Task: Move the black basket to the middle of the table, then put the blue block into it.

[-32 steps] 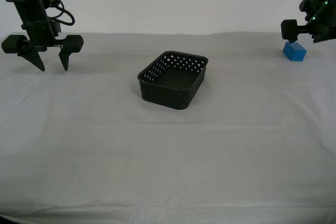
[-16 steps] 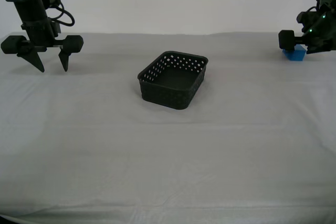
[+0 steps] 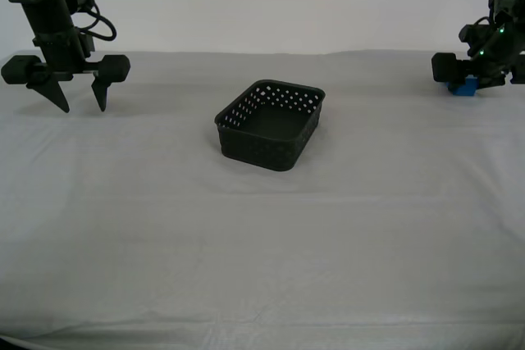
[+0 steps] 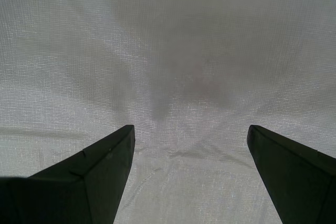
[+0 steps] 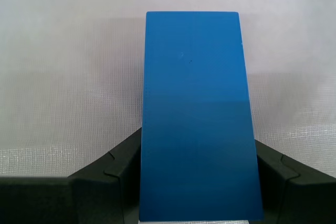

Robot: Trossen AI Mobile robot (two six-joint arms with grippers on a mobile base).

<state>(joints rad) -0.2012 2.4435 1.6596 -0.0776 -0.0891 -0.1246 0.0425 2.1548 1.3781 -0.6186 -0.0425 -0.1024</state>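
The black basket (image 3: 271, 125) stands upright and empty near the middle of the table (image 3: 262, 252). The blue block (image 3: 465, 87) lies on the cloth at the far end of the exterior view's right, mostly hidden by my first gripper (image 3: 467, 86). In the first wrist view the blue block (image 5: 197, 114) fills the gap between the fingers (image 5: 118, 166), which touch both its sides. My second gripper (image 3: 79, 104) hangs open and empty above the cloth at the exterior view's far left, well away from the basket. The second wrist view shows its open gripper (image 4: 190, 129) over bare cloth.
The white-grey cloth (image 4: 173, 51) is slightly wrinkled. A plain pale wall (image 3: 271, 2) rises behind the table's back edge. The table's front edge runs along the bottom of the exterior view.
My first gripper has lowered over the blue block, which now shows only as a small blue patch under it. The second arm and the basket have not moved.
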